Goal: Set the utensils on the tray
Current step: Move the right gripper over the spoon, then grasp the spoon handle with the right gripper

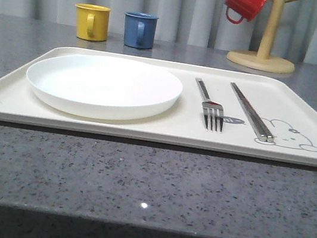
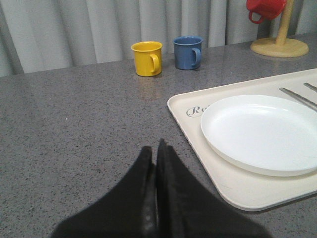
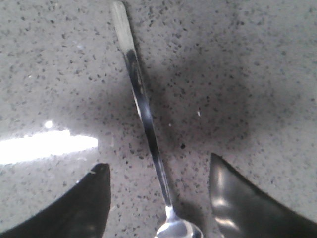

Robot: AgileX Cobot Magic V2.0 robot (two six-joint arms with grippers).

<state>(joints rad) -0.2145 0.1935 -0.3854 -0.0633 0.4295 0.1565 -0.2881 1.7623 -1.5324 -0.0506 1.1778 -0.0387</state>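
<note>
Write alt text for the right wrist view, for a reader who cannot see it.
A metal spoon lies on the speckled grey countertop between the open dark fingers of the right gripper, its bowl at the picture's lower edge. The fingers do not touch it.

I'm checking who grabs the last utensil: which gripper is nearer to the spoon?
Right. The right gripper is open, with its fingers on either side of the spoon lying on the countertop. The left gripper is shut, over bare countertop beside the tray.
</note>
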